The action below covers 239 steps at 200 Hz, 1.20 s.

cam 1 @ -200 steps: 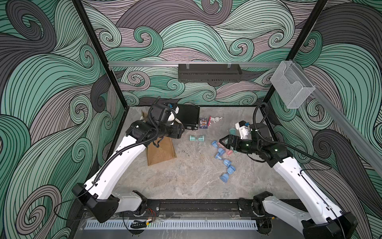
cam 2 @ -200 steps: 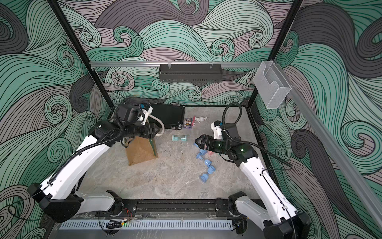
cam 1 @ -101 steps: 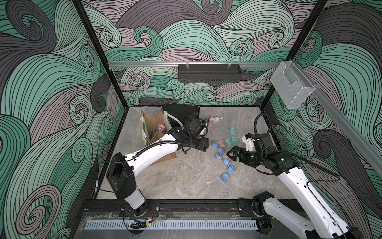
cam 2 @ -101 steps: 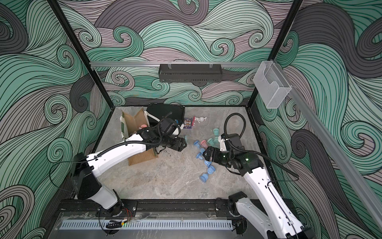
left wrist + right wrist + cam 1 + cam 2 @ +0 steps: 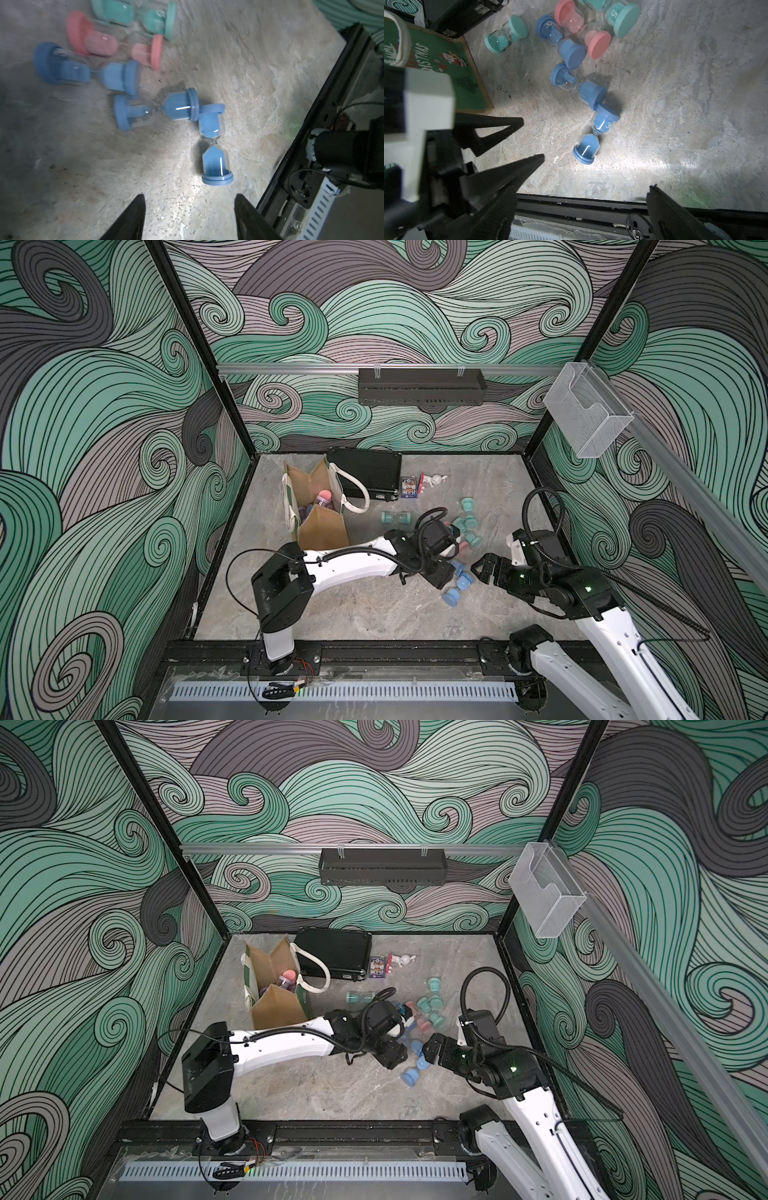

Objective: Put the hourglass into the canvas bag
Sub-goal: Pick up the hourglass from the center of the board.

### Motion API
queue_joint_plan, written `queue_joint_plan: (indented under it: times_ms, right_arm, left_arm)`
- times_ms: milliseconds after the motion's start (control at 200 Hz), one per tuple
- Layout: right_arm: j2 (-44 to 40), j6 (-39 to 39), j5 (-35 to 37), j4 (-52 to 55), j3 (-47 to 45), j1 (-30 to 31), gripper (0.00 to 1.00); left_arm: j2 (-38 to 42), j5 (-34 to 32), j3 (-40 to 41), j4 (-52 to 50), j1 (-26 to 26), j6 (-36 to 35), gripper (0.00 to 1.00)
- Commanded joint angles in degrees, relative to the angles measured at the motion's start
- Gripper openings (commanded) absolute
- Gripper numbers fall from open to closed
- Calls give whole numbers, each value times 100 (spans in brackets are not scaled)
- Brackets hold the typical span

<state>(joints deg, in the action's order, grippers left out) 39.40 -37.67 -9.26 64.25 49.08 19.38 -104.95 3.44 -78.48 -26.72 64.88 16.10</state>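
**Bench** (image 5: 353,614): grey stone-look surface.

**Canvas bag** (image 5: 324,529): stands upright with its mouth open at the upper left of the bench in both top views. A cream handle droops toward the black case (image 5: 365,475) just behind it. A pink-capped hourglass (image 5: 323,497) shows inside.

**Blue hourglass** (image 5: 215,143): lies on its side on the bench, right of centre in a top view, near both pincers and well apart from the canvas bag. One cap touches the cap of a second blue hourglass (image 5: 155,109).

**Other hourglasses, all lying loose:**
- third blue hourglass (image 5: 83,71) and pink hourglass (image 5: 112,41), both blurred at the upper left of the left wrist view
- teal hourglasses (image 5: 467,522), clustered right of centre
- single teal hourglass (image 5: 395,517), just right of the bag

**Left pincer** (image 5: 190,216): spread, with nothing between its fingers. The blue hourglass lies just ahead of the tips, not touching them.

**Right pincer** (image 5: 581,207): spread wide and empty, right of centre in both top views.

**Sundries by the case:** card box (image 5: 409,487) and small white figure (image 5: 434,480).
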Motion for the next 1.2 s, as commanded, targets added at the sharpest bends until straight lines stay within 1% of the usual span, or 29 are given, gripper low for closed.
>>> queue_joint_plan:
  times_ms: [0, 70, 140, 245, 430, 640, 816, 916, 996, 1126, 1191]
  right_arm:
    - [-121, -216, 240, 341, -130, -22, 100]
    - [-199, -293, 235, 351, -233, -22, 100]
    - [-260, -311, 213, 359, -324, -24, 99]
    - [-335, -321, 255, 349, -388, -22, 99]
    - [-348, -320, 260, 337, -404, -22, 100]
    - [-379, -285, 253, 338, -353, -21, 100]
    - [-402, -267, 250, 334, -338, -19, 100]
    - [-398, -250, 271, 340, -312, -24, 100]
    - [-402, -246, 277, 330, -288, -22, 100]
    - [-356, -225, 310, 329, -250, -22, 100]
    - [-336, -219, 312, 304, -248, -22, 100]
  left_arm:
    - [-425, 58, -58, 230, 177, -366, 67]
    - [-651, -1, -76, 383, 227, -372, 66]
    - [-871, -2, -221, 318, 262, -389, 66]
    - [-1020, -119, -227, 380, 368, -472, 66]
    - [-1336, -514, -434, 255, 429, -379, 66]
    - [-1477, -477, -449, 485, 464, -516, 66]
    - [-1637, -520, -580, 377, 466, -586, 62]
    - [-1661, -533, -569, 317, 464, -584, 56]
    - [-1596, -533, -520, 291, 468, -586, 53]
    - [-1394, -546, -358, 283, 465, -608, 51]
    - [-1306, -585, -276, 284, 466, -609, 47]
